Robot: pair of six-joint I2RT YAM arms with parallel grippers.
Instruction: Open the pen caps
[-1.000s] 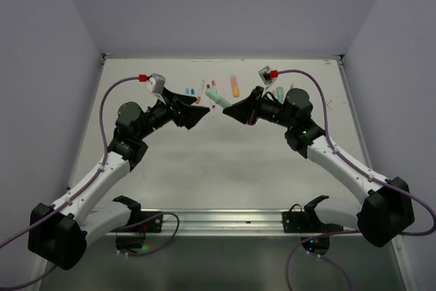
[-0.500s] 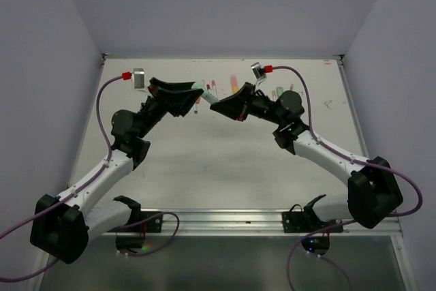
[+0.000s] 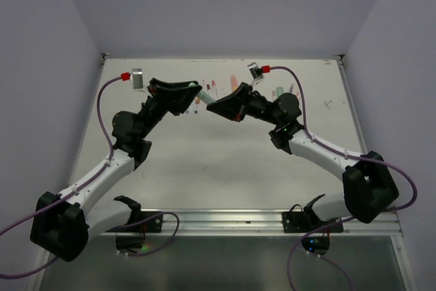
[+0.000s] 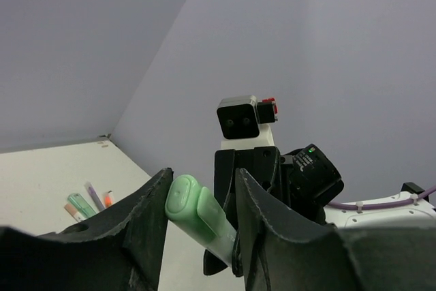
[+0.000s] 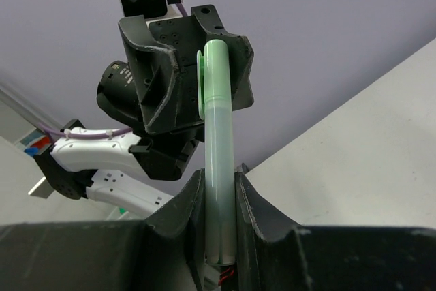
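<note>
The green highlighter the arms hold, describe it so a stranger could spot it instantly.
Look above the far half of the table, where the right gripper and left gripper nearly meet. The pale green highlighter bridges them, barrel clamped in the right one, capped end inside the left. It alone is lifted; the other pens lie on the table.

Both arms up, making an arch. The left arm [image 3: 109, 165] stretches forward from base, elbow bent, forearm angled in toward centre. The right arm [image 3: 320, 151] mirrors it, reaching forward and inward. Wrists lifted, pincers meeting tip to tip, nearly in one line. The right pincer [image 5: 219, 175] has fingers pressed tight on barrel of green highlighter [image 5: 218, 127]. The left pincer [image 4: 202, 178] has fingers either side of cap [image 4: 187, 199], one finger against it. Firm grip or not, can't tell from here.
</note>
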